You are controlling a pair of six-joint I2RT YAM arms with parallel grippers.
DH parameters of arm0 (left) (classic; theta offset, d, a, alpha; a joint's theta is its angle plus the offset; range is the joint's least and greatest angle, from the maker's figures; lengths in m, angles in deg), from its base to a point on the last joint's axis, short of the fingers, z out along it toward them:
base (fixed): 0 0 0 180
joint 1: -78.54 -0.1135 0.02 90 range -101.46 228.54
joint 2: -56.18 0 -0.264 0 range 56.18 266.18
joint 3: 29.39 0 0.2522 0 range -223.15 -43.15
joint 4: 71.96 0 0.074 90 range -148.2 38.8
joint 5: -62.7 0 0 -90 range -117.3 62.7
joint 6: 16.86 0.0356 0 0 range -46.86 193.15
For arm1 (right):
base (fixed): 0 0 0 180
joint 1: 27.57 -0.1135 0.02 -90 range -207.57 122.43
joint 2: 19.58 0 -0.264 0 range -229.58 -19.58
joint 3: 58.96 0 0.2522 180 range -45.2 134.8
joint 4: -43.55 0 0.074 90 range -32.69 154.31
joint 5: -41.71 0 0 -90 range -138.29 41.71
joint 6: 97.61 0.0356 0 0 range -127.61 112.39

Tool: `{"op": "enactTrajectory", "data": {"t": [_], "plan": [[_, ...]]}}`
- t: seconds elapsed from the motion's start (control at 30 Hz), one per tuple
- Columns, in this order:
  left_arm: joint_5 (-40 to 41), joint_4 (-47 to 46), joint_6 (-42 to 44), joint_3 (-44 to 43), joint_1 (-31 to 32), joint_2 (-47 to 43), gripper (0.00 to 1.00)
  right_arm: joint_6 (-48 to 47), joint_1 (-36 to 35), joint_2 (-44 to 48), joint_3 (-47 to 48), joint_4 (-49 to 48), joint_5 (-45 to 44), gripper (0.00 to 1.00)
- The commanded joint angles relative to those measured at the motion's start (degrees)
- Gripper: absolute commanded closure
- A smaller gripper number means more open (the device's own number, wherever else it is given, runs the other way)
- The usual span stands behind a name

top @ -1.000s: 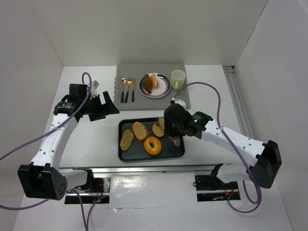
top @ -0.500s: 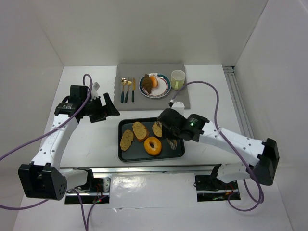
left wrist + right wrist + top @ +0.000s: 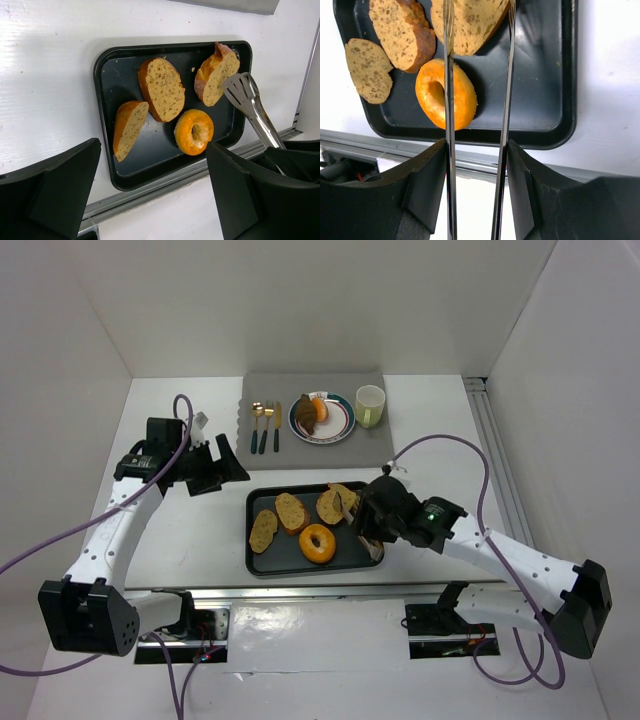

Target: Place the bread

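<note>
A black tray holds three bread slices and an orange bagel. My right gripper holds metal tongs. The tong arms stand apart, one over and one to the right of the right-hand bread slice at the tray's far right, also in the top view and the left wrist view. I cannot tell whether the tongs touch it. The middle slice and left slice lie flat. My left gripper is open and empty above the table, left of the tray.
A grey mat at the back carries a plate with a croissant and an orange piece, a pale green cup, and a fork and spoon. White walls stand on both sides.
My right gripper has moved right and toward the near edge with the tongs. The right-hand bread slice, partly hidden before, now shows in the top view. The left arm has not moved.
</note>
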Motion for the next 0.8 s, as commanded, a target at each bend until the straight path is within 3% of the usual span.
{"op": "enactTrajectory", "data": {"t": [0.0, 0.4, 0.7, 0.77], "plan": [[-1.2, -1.5, 1.2, 0.3, -0.3, -1.2, 0.0, 3.7, 0.5, 1.6, -2.2, -6.2, 2.0, 0.44], [-1.7, -2.0, 1.2, 0.9, -0.3, -0.7, 0.0, 6.1, 3.3, 4.3, -7.1, -7.9, 1.5, 0.44], [-1.7, -2.0, 1.7, 0.9, -0.3, -0.7, 0.01, 7.1, 5.7, 4.3, -11.2, -14.2, 6.5, 0.44], [-1.7, -2.0, 1.7, 0.9, -0.3, -0.7, 0.01, 6.6, 5.7, 4.3, -10.7, -14.2, 6.5, 0.49]]}}
